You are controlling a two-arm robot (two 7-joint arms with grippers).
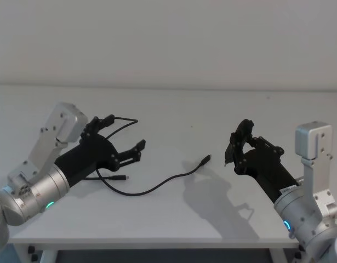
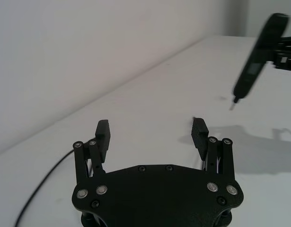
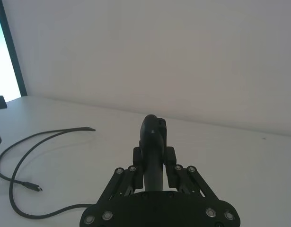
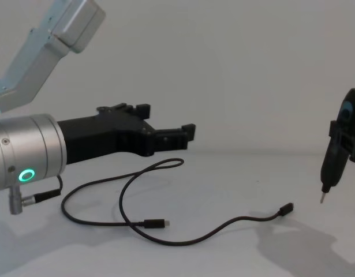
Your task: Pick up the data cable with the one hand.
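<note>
The data cable [image 1: 157, 187] lies in loose loops on the white table, one plug [image 1: 205, 159] near the middle and the other plug [image 1: 123, 177] close to my left arm. My left gripper [image 1: 123, 135] hovers open above the cable's left loop with nothing between its fingers [image 2: 102, 133]. From the chest, the left gripper [image 4: 165, 121] is clear of the cable [image 4: 194, 236] below it. My right gripper [image 1: 236, 143] is raised at the right, shut on a dark pen-shaped tool [image 3: 154, 142] whose tip points down toward the table [image 4: 322, 199].
The white table [image 1: 173, 109] runs back to a plain wall, with open surface between the two arms. Its front edge [image 1: 157, 241] is near my body. A short lead with a metal connector [image 4: 36, 197] hangs from the left wrist.
</note>
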